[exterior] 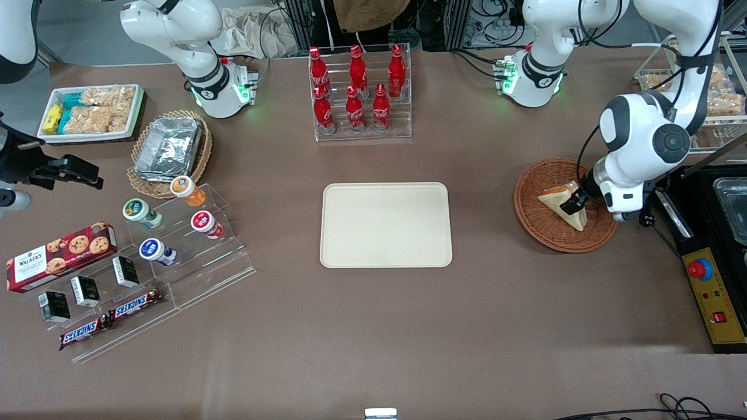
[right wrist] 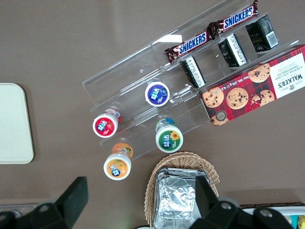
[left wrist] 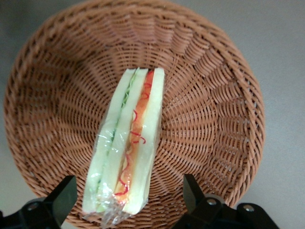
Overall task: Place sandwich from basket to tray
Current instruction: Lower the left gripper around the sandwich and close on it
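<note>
The sandwich (exterior: 561, 203) is a plastic-wrapped wedge of pale bread standing on edge in the reddish-brown wicker basket (exterior: 540, 224) toward the working arm's end of the table. In the left wrist view the sandwich (left wrist: 127, 143) shows its red-orange and green filling, and the basket (left wrist: 214, 109) fills most of the view. My left gripper (exterior: 575, 203) is above the basket, open, with one finger (left wrist: 64, 198) on each side of the sandwich's near end, neither touching it (left wrist: 127, 198). The cream-beige tray (exterior: 386, 225) lies flat at mid-table and holds nothing.
A clear rack of red cola bottles (exterior: 357, 90) stands farther from the front camera than the tray. A black and yellow control box (exterior: 715, 294) lies beside the basket at the table's edge. Snack displays (exterior: 140, 256) and a tan foil-container basket (exterior: 169, 149) lie toward the parked arm's end.
</note>
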Controlling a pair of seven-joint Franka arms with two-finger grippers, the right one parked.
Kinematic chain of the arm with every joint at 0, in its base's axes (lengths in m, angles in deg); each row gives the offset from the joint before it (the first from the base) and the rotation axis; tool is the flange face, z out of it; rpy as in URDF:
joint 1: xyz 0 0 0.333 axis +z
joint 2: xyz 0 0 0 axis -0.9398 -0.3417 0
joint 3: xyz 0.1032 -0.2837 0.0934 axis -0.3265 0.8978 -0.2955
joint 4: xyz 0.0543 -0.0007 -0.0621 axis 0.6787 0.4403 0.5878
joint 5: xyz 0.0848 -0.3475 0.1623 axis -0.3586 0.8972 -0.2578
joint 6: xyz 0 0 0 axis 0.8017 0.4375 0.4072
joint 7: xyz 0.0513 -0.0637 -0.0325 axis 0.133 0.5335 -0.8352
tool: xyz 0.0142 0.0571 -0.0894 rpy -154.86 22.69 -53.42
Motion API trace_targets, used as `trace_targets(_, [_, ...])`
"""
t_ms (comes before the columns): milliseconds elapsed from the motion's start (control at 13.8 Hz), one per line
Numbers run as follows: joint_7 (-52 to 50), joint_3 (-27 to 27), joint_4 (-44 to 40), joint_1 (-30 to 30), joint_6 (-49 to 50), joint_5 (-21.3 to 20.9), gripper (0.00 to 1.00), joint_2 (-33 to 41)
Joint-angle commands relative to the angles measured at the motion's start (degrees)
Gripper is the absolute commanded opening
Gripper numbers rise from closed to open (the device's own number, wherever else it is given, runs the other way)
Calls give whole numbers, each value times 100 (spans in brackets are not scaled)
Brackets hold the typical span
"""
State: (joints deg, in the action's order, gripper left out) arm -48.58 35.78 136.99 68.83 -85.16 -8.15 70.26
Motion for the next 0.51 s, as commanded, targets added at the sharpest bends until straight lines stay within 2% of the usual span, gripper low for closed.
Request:
trace_targets(0, [-111, 35, 54, -14, -264, 132, 99, -200])
trace_targets(289, [-111, 35, 54, -5, -423, 132, 97, -543])
trace_targets(433, [-119, 35, 54, -5, -423, 141, 90, -562])
